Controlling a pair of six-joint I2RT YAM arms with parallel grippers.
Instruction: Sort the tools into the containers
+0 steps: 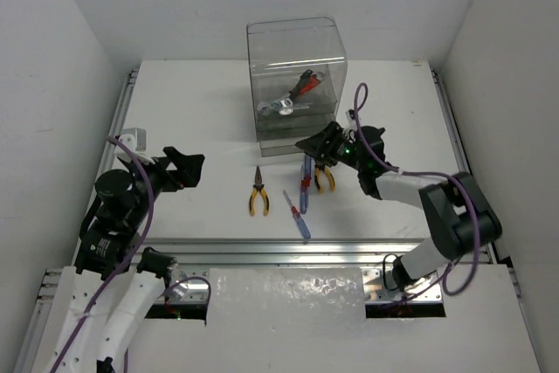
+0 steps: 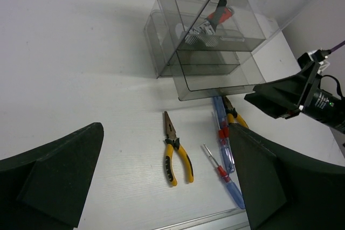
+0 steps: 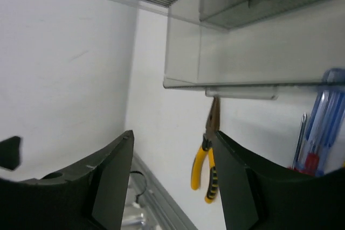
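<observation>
Tools split two ways around the clear container [image 1: 297,45]. Inside it, in the upper part, lies the red-handled wrench [image 1: 309,86], with what looks like the black-handled wrench [image 1: 303,77] against it. Five tools are left on the table [image 1: 192,111] in front of the container. The yellow-handled pliers [image 1: 258,194] lie off its front left corner and the second pliers [image 1: 325,181] just in front of its front wall. Two red-and-blue screwdrivers lie beside that second pliers, and the third screwdriver [image 1: 297,217] is farther out from the container. By that count roughly a third looks done, with both pliers and all three screwdrivers yet to go in.

The right gripper [image 1: 319,148] hovers at the container's front edge, above the second pliers, jaws apart with nothing between them. The left gripper [image 1: 185,168] hangs well to the container's left, spread wide and empty.

No brand, label or lettering can be read on the tools, the container or the grippers.
</observation>
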